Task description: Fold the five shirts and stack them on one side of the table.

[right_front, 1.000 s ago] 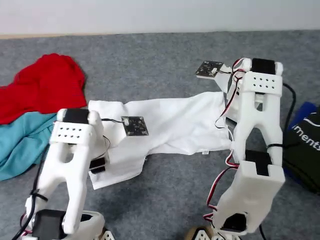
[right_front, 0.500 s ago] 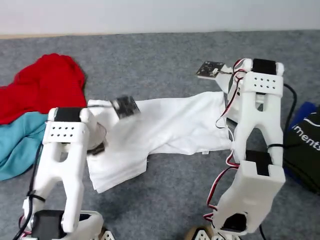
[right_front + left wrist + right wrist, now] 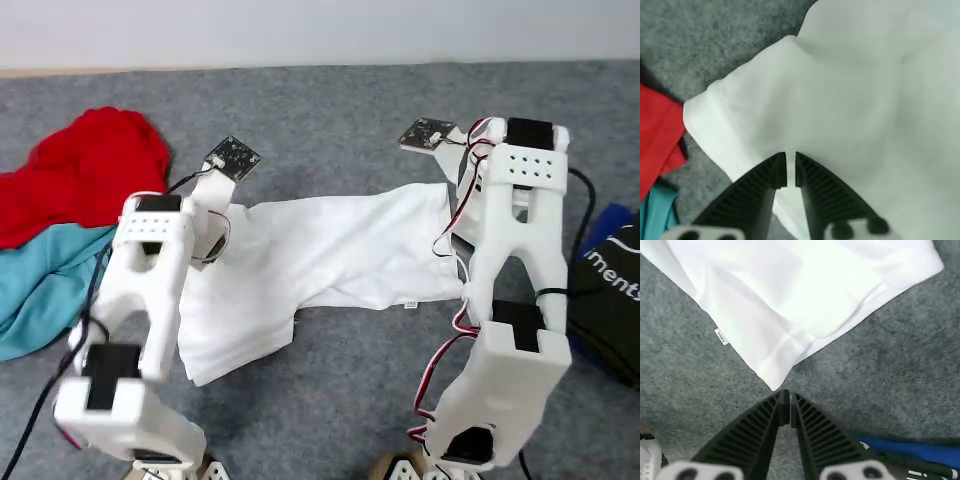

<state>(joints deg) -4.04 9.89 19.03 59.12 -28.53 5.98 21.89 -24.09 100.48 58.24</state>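
On the grey felt table [image 3: 330, 110], the white shirt [image 3: 330, 255] is lying spread crosswise between the two arms. One sleeve end is jutting toward the red shirt [image 3: 90, 170] and the teal shirt [image 3: 35, 285], which are lying bunched at the left edge. A dark shirt [image 3: 605, 290] is sitting at the right edge beside the right arm; I cannot tell whether it is folded.

The left gripper [image 3: 786, 167] is hanging over the white shirt's sleeve corner. Its jaws are drawn nearly together, with just a slit between them and nothing visibly pinched. The right gripper [image 3: 787, 407] is hovering over bare table just off the shirt's hem corner, its jaws likewise pressed together and empty.

To my eye they are setting up for a fold of the white shirt, with most of the task lying ahead. To do it well, I'd say both sets of jaws are going to need opening before dropping. Each should then be biting one corner and taking every layer there, so the fold is not peeling apart. The arms should be lifting together and carrying the cloth across at the same pace, keeping the edge taut. The left side is calling for care, since the red shirt is lying just beside that sleeve and could be getting caught up.
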